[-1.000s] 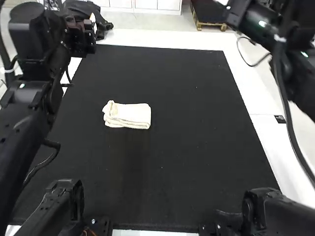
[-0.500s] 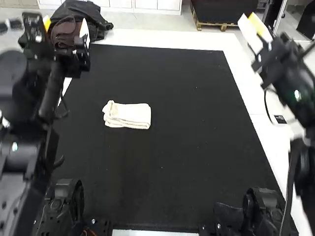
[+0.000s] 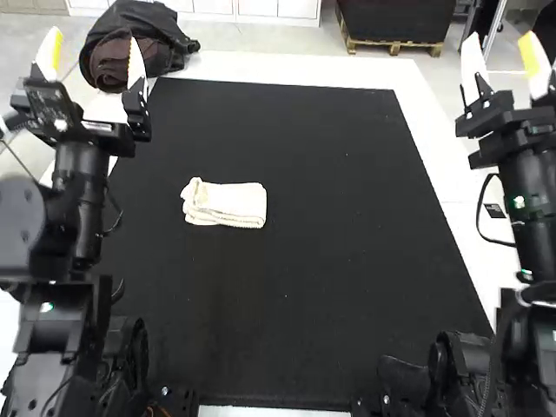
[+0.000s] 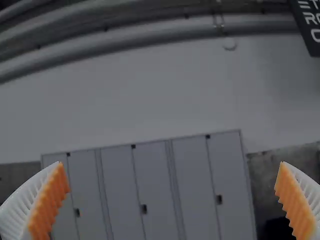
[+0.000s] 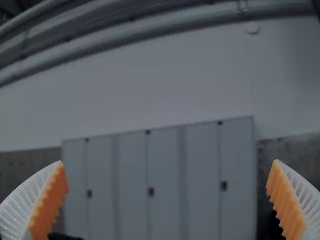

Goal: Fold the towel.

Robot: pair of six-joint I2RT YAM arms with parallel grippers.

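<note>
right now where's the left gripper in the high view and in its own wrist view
High view: left gripper at the upper left, by the black mat's far left corner, fingers pointing away from the arm.
Left wrist view: close to the camera, its two fingers wide apart.
Shared landmark: the coloured pad on its white finger.

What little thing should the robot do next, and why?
Probably just hold both arms away and leave the towel alone: it lies in a small, layered, roughly rectangular bundle on the black mat, so it looks folded. The left gripper and right gripper are open and clear of it.
</note>
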